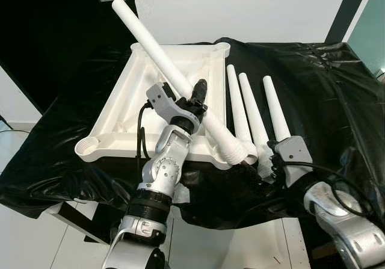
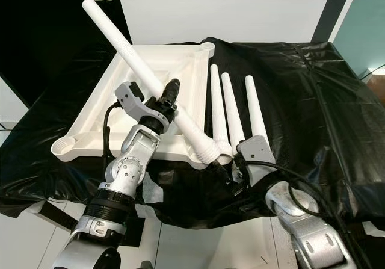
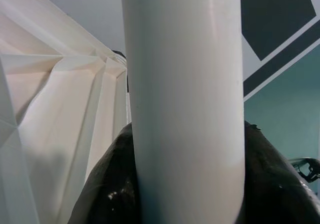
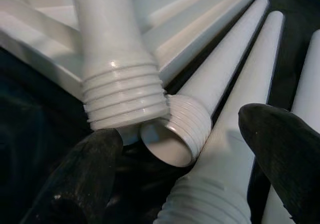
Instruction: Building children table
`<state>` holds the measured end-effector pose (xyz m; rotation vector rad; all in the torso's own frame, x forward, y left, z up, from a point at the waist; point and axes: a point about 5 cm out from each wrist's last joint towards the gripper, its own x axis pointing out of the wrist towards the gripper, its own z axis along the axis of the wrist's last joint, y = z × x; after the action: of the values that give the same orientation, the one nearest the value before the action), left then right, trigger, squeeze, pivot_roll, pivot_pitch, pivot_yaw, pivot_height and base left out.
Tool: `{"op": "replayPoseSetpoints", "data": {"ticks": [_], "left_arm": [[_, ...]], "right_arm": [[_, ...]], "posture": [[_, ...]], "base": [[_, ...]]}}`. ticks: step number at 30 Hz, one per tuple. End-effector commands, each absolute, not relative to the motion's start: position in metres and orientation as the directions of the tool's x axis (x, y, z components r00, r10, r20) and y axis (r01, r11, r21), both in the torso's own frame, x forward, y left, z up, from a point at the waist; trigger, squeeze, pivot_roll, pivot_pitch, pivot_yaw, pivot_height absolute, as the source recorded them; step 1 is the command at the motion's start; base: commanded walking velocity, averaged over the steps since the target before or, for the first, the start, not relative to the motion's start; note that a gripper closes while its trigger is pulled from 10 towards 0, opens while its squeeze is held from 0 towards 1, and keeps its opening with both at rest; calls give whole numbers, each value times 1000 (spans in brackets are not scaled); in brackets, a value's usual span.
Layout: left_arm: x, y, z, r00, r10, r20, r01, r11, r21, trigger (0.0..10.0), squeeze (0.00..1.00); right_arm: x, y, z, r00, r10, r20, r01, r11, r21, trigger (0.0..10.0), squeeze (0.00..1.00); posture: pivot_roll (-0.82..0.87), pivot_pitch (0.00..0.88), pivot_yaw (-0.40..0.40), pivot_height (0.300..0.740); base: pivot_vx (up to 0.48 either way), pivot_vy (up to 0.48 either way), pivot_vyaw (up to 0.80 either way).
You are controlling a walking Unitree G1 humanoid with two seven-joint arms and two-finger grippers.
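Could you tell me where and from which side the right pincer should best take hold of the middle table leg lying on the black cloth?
Probably near the threaded end of the middle leg, coming from above. That end is thickest and lies nearest the open right pincer, whose fingers already straddle it. The legs lie close side by side, so a top-down approach with one finger in each gap seems safest.

My work surface is draped in crumpled black plastic sheeting [image 1: 337,94]. Behind it I see a white wall [image 1: 240,10], with a teal panel [image 1: 370,31] at upper right.
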<state>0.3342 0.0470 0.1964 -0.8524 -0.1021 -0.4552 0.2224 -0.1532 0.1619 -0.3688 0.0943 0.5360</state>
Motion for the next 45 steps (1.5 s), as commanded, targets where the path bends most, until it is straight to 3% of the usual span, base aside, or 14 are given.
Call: {"op": "replayPoseSetpoints", "data": {"ticks": [1, 2, 5, 8, 9, 10, 31, 32, 33, 39, 40, 41, 42, 45], "left_arm": [[325, 34, 202, 718, -536, 444, 688, 449, -570, 0, 0], [325, 34, 202, 717, -537, 444, 689, 449, -569, 0, 0], [325, 33, 202, 717, -538, 444, 689, 449, -569, 0, 0], [325, 32, 202, 713, -542, 445, 693, 446, -566, 0, 0], [325, 31, 202, 711, -545, 445, 695, 445, -565, 0, 0], [324, 30, 202, 709, -547, 446, 697, 444, -564, 0, 0], [320, 32, 204, 707, -533, 465, 702, 450, -553, 0, 0], [320, 33, 204, 710, -529, 465, 699, 454, -552, 0, 0], [320, 34, 203, 713, -526, 464, 697, 457, -552, 0, 0], [320, 36, 205, 711, -524, 469, 699, 458, -549, 0, 0], [320, 36, 206, 706, -526, 474, 704, 454, -546, 0, 686], [320, 36, 206, 706, -526, 474, 704, 454, -546, 0, 686], [320, 36, 207, 701, -528, 479, 709, 449, -544, 0, 1000], [320, 35, 210, 691, -531, 490, 719, 442, -536, 0, 1000]], "right_arm": [[219, -148, 172, 835, 530, -148, -548, 776, -312, 10000, 373], [217, -149, 174, 826, 542, -153, -560, 765, -317, 10000, 659], [217, -151, 177, 825, 544, -154, -563, 762, -319, 10000, 902], [221, -154, 182, 833, 534, -145, -550, 767, -330, 10000, 788], [224, -154, 184, 833, 535, -141, -548, 767, -334, 10000, 553], [227, -153, 184, 831, 539, -137, -551, 764, -335, 10000, 67], [297, -106, 146, 785, 596, -170, -620, 750, -232, 10000, 0], [299, -103, 144, 780, 601, -174, -626, 747, -224, 7686, 0], [300, -101, 143, 777, 605, -177, -630, 746, -217, 0, 0], [299, -98, 145, 781, 605, -157, -625, 753, -205, 0, 0], [299, -98, 146, 785, 601, -147, -619, 760, -199, 0, 0], [299, -98, 146, 785, 601, -147, -619, 760, -199, 0, 0], [301, -97, 146, 790, 598, -136, -613, 764, -201, 0, 0], [303, -100, 145, 808, 577, -125, -589, 776, -226, 0, 0]], "posture": [[-137, 0, 52, 740], [-141, 0, 53, 740], [-143, 0, 53, 740], [-143, 0, 54, 740], [-142, 0, 51, 740], [-142, 0, 51, 740], [-67, 0, 25, 740], [-63, 0, 24, 740], [-59, 0, 23, 740], [-58, 0, 28, 740], [-62, 0, 30, 740], [-62, 0, 30, 740], [-65, 0, 32, 740], [-77, 0, 39, 740]], "base": [[0, 0, 0], [0, 0, 0], [0, 0, 0], [0, 0, 0], [0, 0, 0], [0, 0, 0], [0, 0, 0], [0, 0, 0], [0, 0, 0], [0, 0, 0], [0, 0, 0], [0, 0, 0], [0, 0, 0], [0, 0, 0]]}}
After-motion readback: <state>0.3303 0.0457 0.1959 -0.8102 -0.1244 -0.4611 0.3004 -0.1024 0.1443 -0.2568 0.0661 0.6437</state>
